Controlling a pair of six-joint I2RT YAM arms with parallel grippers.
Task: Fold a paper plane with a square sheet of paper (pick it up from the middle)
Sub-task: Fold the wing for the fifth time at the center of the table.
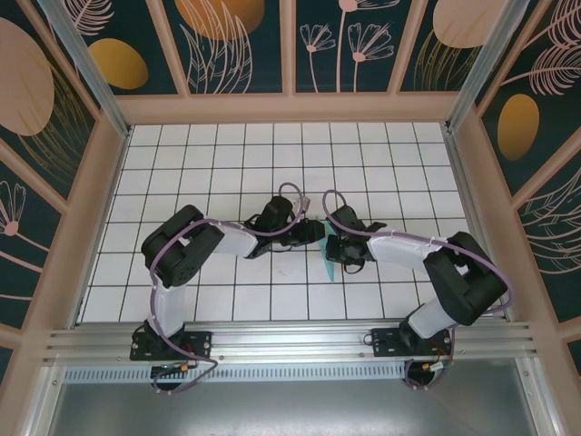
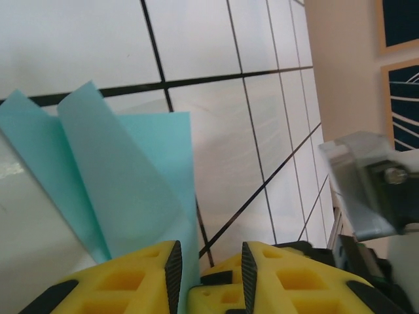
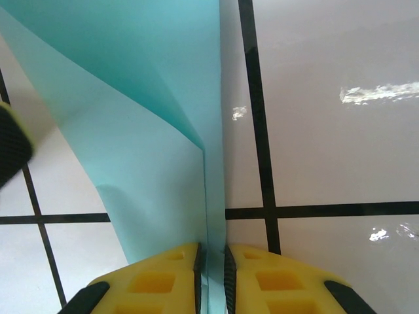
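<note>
Two layers of the square sheet of paper [image 3: 144,163] are standing folded over the middle of the tiled table [image 3: 327,150], the right gripper [image 3: 211,258] part open around them while the left gripper [image 2: 209,261] is straddling an edge, jaws parted. Aligning edges before the left is closing should be keeping the crease true.

No writing, label, brand, number or sign can be read anywhere, neither on the square sheet of paper [image 3: 144,163], nor on the tiled table [image 1: 182,163], nor on the patterned walls [image 1: 236,45] around it.
</note>
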